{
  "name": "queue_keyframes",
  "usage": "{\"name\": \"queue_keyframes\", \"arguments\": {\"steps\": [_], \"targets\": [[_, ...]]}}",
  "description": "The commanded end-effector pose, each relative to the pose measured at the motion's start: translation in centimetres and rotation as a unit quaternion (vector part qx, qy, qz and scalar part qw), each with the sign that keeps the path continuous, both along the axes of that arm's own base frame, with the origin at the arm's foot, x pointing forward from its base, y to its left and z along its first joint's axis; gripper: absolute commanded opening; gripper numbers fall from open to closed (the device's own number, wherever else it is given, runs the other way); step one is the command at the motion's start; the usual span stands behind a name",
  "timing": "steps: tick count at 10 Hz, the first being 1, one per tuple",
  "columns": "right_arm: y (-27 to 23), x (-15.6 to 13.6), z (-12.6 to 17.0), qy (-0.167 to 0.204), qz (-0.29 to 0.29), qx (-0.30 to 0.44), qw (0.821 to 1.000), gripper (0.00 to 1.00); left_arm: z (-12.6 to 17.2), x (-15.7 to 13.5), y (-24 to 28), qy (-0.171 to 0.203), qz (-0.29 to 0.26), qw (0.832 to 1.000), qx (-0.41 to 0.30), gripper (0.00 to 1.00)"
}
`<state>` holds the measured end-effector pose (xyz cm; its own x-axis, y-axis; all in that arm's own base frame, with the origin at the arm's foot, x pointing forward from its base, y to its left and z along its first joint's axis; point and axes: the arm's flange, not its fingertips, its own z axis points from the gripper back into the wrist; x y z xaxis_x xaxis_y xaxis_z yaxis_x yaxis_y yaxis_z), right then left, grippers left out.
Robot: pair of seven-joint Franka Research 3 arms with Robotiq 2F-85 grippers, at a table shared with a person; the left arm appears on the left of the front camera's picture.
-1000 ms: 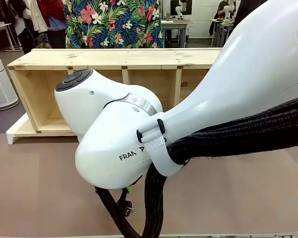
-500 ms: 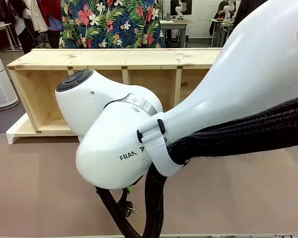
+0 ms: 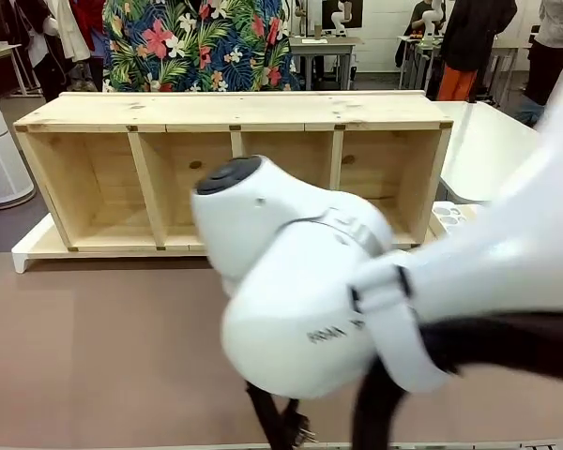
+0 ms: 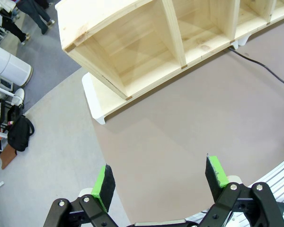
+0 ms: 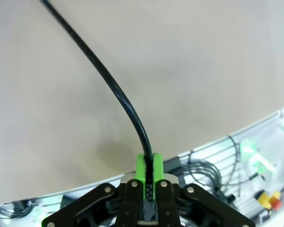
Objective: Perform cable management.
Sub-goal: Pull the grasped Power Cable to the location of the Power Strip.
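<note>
Here the right gripper (image 5: pixel 149 163) pinches the cable (image 5: pixel 109 90) tight between its green pads. The cable arcs over the table (image 5: pixel 213 71) toward eleven o'clock. The left gripper (image 4: pixel 161 182) hangs wide open, holding nothing, with the shelf (image 4: pixel 146 52) at twelve o'clock and more cable at two o'clock.

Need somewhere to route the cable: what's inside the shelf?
The shelf shows only bare wood in its compartments; the right arm hides parts of the right-hand ones.

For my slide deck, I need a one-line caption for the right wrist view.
The right gripper, shut on the cable, which curves away across the table.
</note>
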<state>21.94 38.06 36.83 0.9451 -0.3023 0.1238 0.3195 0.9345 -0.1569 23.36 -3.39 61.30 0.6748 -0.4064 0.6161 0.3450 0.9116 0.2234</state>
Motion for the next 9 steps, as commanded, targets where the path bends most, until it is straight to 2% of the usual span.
{"name": "queue_keyframes", "arguments": {"steps": [1, 4, 7, 9], "targets": [[-4.3, -2.7, 1.9, -0.006, -0.025, 0.022, 0.999, 0.07, 0.1, 0.0, 0.1, -0.002, 0.002, 1.0, -0.001, 1.0], [-9.1, -4.6, 3.6, -0.031, -0.077, 0.018, 0.996, 0.07, 0.1, 0.0, 0.1, -0.002, 0.002, 1.0, -0.001, 1.0], [-13.9, -5.2, 5.4, -0.058, -0.078, -0.008, 0.995, 0.07, 0.1, 0.0, 0.1, -0.002, 0.002, 1.0, -0.001, 1.0], [-16.8, -4.7, 6.8, -0.091, -0.089, -0.043, 0.991, 0.07, 0.1, 0.0, 0.1, -0.002, 0.002, 1.0, -0.001, 1.0]]}}
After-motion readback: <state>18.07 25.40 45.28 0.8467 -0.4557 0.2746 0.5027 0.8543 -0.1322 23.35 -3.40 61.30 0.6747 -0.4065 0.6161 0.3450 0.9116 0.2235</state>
